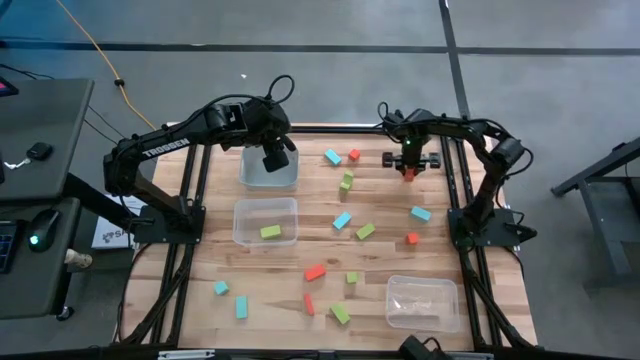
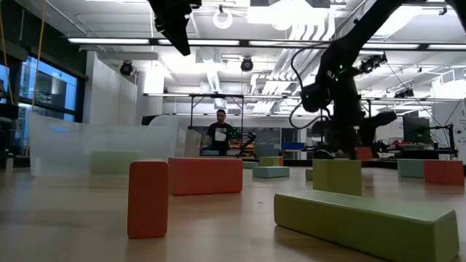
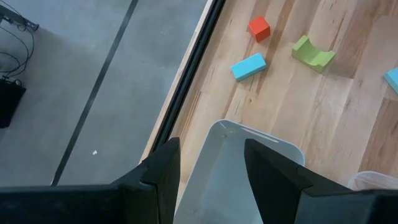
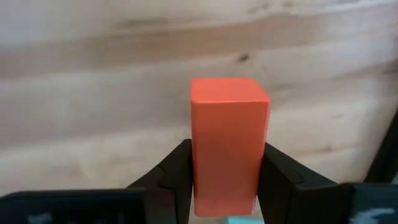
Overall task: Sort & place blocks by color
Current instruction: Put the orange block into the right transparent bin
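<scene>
Right gripper point(image 4: 227, 186): sitting at the upper right of the high view, near the table's far edge; its two dark fingers are pressing against both sides of an upright red-orange bar point(image 4: 229, 149), so it is holding that block.
Red-orange bar, other views: showing as a small red spot under the right arm's tip in the high view point(image 1: 408, 172); in the low view it is peeking out right of the dark arm, centre right point(image 2: 363, 153).
Left gripper point(image 3: 211, 168): hanging above the upper clear bin point(image 1: 270, 172) at upper centre-left of the high view; fingers are standing moderately apart with nothing between them, the bin's pale rim point(image 3: 261, 134) lying below the gap.
Middle bin point(image 1: 265, 222): lying centre-left of the high view, holding one lime green block point(image 1: 270, 232).
Lower right bin point(image 1: 422, 301): sitting at the lower right of the high view.
Loose blocks, upper centre: a cyan bar point(image 1: 332, 157) and a small red cube point(image 1: 354, 155) are lying just beside each other; a green piece point(image 1: 346, 181) is lying below them.
Loose blocks, centre: a cyan block point(image 1: 342, 220), a green block point(image 1: 365, 231), a second cyan block point(image 1: 420, 213) and a second red cube point(image 1: 411, 238) are lying scattered, apart from one another.
Loose blocks, lower part: a red bar point(image 1: 315, 272), a small green cube point(image 1: 351, 278), a thin red bar point(image 1: 309, 304), a long green bar point(image 1: 340, 313), and two cyan blocks at lower left point(image 1: 221, 288) point(image 1: 241, 307).
Table point(image 1: 470, 330): light wood planks.
Background: a person point(image 2: 220, 135) is standing far behind the table in the low view.
</scene>
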Motion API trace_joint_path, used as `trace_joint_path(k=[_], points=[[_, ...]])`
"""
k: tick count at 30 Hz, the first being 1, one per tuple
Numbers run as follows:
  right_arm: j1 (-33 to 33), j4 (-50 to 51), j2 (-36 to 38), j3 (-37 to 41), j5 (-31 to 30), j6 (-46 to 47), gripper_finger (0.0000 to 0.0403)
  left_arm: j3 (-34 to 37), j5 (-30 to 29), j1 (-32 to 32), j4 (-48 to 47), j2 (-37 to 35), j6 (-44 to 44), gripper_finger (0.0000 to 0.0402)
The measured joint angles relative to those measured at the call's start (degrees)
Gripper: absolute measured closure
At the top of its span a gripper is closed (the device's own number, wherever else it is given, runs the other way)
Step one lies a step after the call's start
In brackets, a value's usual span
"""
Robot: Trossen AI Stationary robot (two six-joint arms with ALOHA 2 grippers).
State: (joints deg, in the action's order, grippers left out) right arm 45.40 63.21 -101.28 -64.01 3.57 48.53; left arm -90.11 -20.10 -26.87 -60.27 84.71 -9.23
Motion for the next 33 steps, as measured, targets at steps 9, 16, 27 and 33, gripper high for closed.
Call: trace_joint_path(k=[9,16,27,33], points=[[-8.6,0.6,10.9,0.0,4.2,3.4,0.0289,0.0,0.0,0.0,0.0,0.0,0.0,0.0249],[-18.2,-0.3,22.6,0.0,8.2,12.8,0.0289,0.0,0.1,0.0,0.0,0.0,0.0,0.0249],[-37.9,-1.3,34.4,0.0,7.9,29.4,0.0289,0.0,0.8,0.0,0.1,0.0,0.0,0.0249],[-49.0,-1.5,35.2,0.0,9.6,30.7,0.0289,0.0,0.9,0.0,0.0,0.0,0.1,0.0249]])
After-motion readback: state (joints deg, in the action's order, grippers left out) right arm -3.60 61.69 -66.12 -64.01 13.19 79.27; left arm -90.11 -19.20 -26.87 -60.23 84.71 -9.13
